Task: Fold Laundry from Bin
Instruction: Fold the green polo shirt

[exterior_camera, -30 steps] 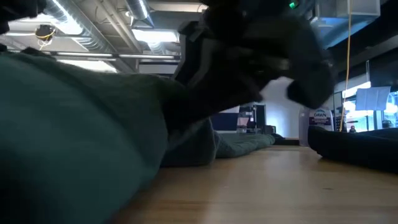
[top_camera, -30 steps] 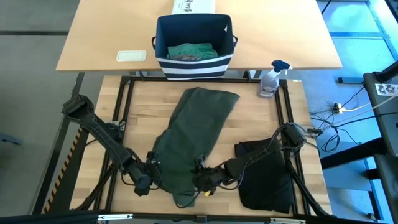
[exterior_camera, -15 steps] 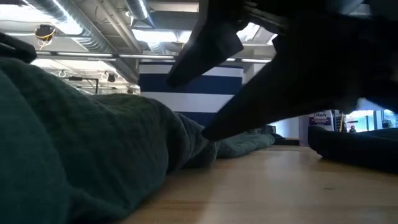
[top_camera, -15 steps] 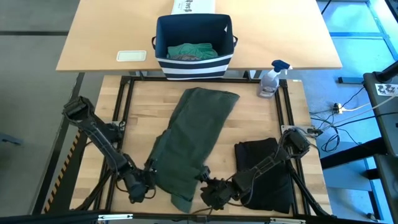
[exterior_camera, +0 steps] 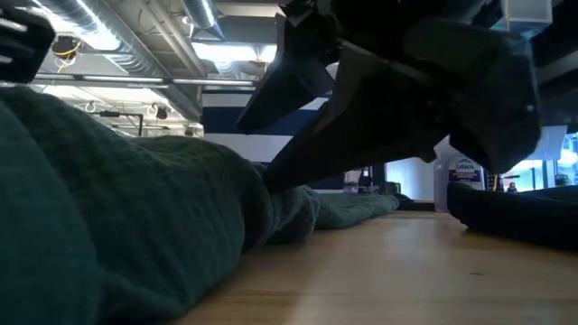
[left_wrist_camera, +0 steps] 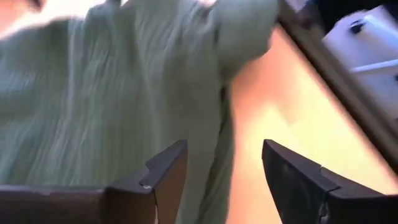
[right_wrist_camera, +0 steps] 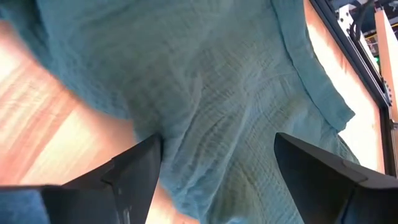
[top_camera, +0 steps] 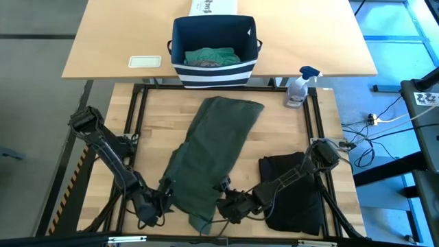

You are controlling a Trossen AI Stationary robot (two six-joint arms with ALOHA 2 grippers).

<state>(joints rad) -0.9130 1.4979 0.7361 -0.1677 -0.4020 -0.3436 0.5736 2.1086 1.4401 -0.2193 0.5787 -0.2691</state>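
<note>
High view: both arms are being held low over the near edge of the wooden table (top_camera: 288,130). The left gripper (top_camera: 163,199) is being held above the near left edge of the dark green garment (top_camera: 209,158), its fingers parted with cloth between them. The right gripper (top_camera: 225,204) is being held at the garment's near right edge, fingers spread wide, nothing gripped. A black garment (top_camera: 295,192) is lying to the right. The bin (top_camera: 212,51) is standing on the far table, teal laundry (top_camera: 211,56) inside; a spray bottle (top_camera: 299,88) is standing nearby.
</note>
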